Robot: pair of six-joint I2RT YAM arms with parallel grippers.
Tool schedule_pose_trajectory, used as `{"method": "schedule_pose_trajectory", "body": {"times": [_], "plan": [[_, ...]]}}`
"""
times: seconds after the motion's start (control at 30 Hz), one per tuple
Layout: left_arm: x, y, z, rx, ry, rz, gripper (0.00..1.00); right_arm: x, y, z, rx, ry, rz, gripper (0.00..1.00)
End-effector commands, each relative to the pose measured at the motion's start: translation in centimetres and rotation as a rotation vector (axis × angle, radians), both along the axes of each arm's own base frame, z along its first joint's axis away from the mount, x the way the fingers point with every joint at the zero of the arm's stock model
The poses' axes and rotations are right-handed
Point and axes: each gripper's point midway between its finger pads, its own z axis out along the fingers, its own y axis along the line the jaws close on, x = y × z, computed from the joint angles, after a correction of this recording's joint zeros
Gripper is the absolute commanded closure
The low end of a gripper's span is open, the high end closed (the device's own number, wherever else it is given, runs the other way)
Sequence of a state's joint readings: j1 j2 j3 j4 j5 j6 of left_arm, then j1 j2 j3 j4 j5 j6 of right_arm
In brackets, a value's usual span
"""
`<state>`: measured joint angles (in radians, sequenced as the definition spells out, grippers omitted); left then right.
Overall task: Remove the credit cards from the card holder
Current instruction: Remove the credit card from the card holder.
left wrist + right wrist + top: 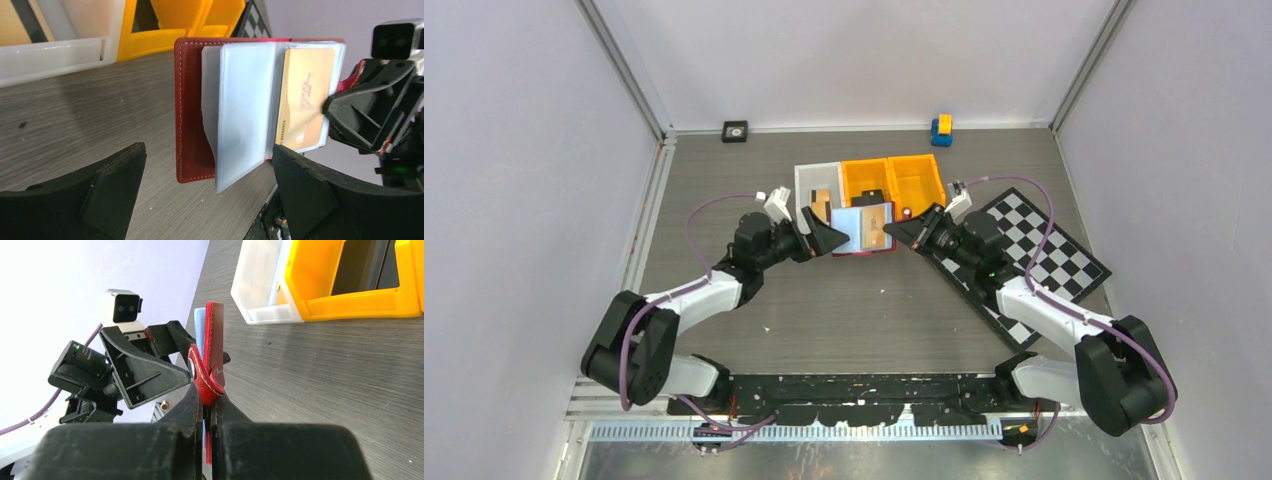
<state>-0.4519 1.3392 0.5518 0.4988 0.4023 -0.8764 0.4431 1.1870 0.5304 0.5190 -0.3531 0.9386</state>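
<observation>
The red card holder [864, 232] hangs open between my two arms, its pale clear sleeves [247, 110] fanned toward the left wrist camera. One tan credit card [305, 100] sits inside the rightmost sleeve. My right gripper [210, 400] is shut on the holder's red edge [215, 340] near the snap tab. The left gripper [208, 150] stands wide open around the holder's free left edge, not yet gripping it. In the top view the left gripper [829, 238] and right gripper [906, 232] flank the holder.
Behind the holder stand a white bin [806, 178] with a tan card [822, 200] in it and two orange bins [894, 165]. A chequered board [1049, 250] lies under the right arm. A blue-and-yellow block [941, 130] and a small black square [735, 131] sit by the back wall.
</observation>
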Motion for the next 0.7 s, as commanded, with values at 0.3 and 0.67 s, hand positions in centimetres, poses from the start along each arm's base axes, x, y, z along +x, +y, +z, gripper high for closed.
{"method": "schedule_pose_trajectory", "body": {"times": [0.3, 0.67], "plan": [[-0.2, -2.3, 4.8, -0.261, -0.105, -0.169, 0.25, 0.3, 0.8, 2.0, 0.091, -0.050, 0.052, 0.99], [-0.3, -1.7, 5.9, -0.273, -0.151, -0.173, 1.00, 0.7, 1.5, 0.5, 0.066, -0.006, 0.083, 0.83]]}}
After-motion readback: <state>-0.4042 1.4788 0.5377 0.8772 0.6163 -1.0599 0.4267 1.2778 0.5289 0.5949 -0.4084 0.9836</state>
